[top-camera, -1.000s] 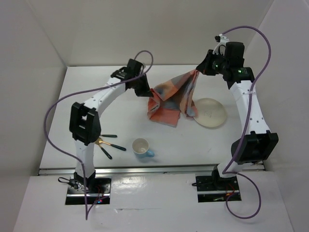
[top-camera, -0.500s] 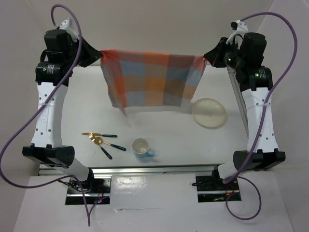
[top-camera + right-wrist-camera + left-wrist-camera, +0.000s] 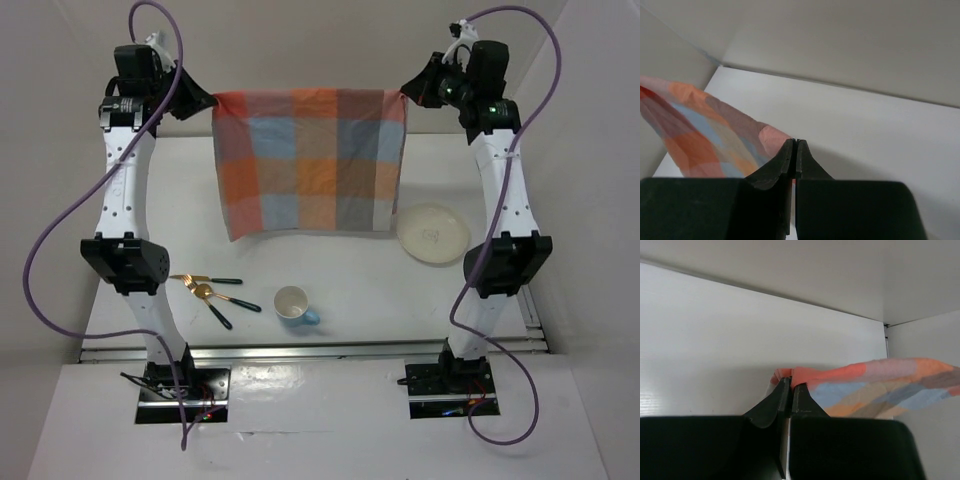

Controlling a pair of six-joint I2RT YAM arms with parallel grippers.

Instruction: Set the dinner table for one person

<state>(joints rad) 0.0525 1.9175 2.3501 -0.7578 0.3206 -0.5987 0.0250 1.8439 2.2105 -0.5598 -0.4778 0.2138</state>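
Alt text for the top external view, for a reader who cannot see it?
Both arms hold an orange-and-blue checked cloth spread above the white table, the left gripper pinching one top corner, the right gripper the other. On the table lie a cream plate, a mug and gold cutlery.

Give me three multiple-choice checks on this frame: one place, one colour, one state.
1. Seen from above, the plate lies: A) right of the cup; B) left of it; C) under it.
2. The cloth has checks of: A) green and yellow; B) orange and blue; C) black and white.
3. The cloth is: A) lying flat; B) bunched in one gripper; C) hung spread between the left gripper and right gripper.
Answers: 1 A, the plate sits on the right arm's side, the cup near the middle. 2 B, orange and blue squares show in every view. 3 C, each gripper is shut on a top corner and the cloth hangs open.
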